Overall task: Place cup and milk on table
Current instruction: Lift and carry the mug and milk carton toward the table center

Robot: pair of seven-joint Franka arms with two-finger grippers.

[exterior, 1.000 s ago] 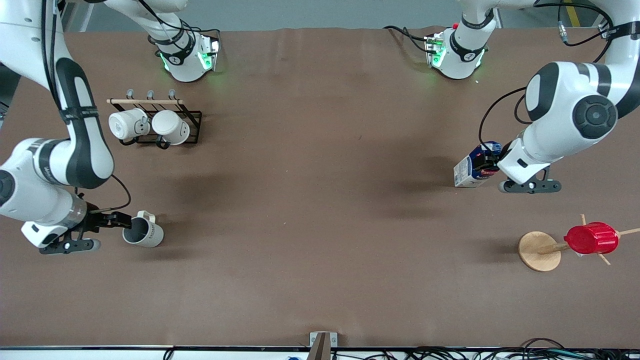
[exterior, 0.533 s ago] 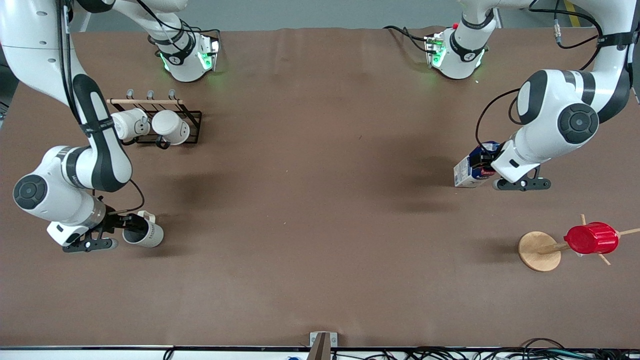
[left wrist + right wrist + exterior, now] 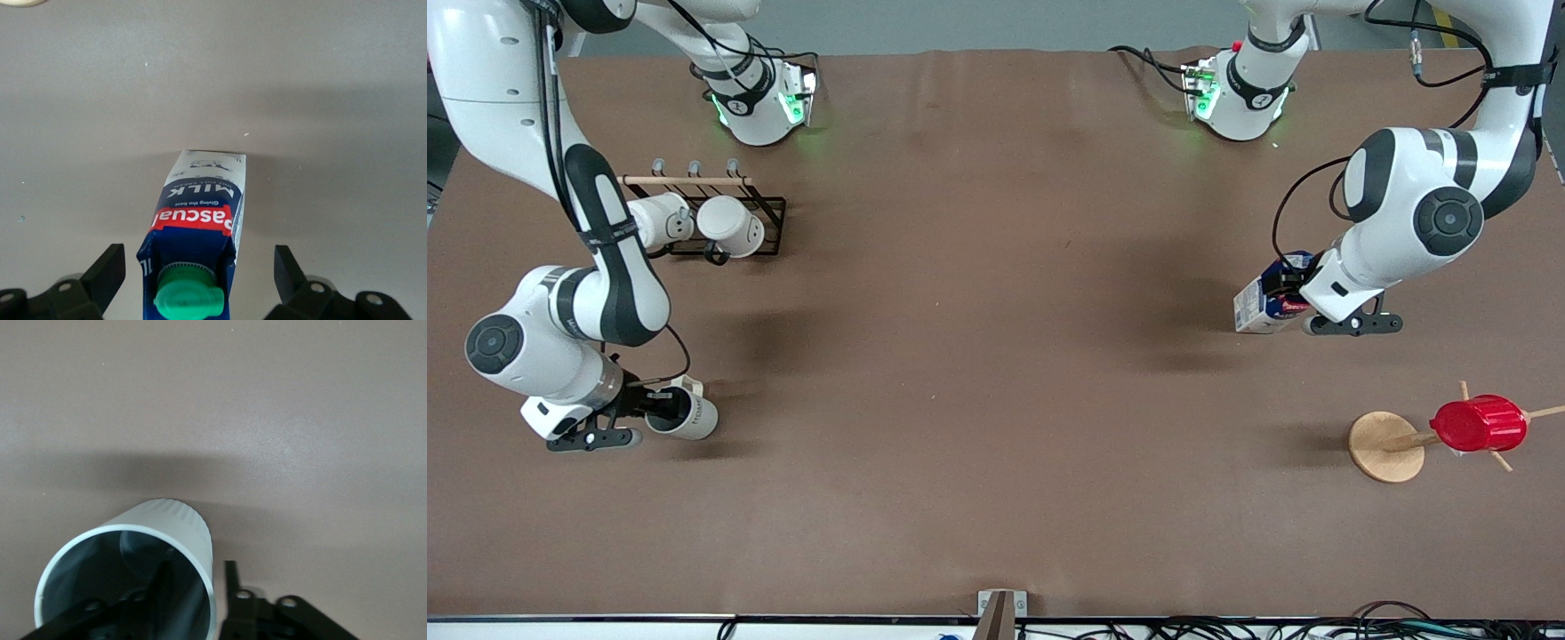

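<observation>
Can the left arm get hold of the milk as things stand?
Probably yes: the left gripper is open with a finger on each side of the milk, nothing between them.

White arms, dark joint bands, black cables, green-lit bases, seemingly black claws

Cup (image 3: pixel 685 415) on the table (image 3: pixel 978 400) at the right arm's end, nearer the front camera than a rack (image 3: pixel 720 222) with 2 mugs. Milk (image 3: pixel 1267 302) at the left arm's end, farther than a stand (image 3: pixel 1387 446).
</observation>
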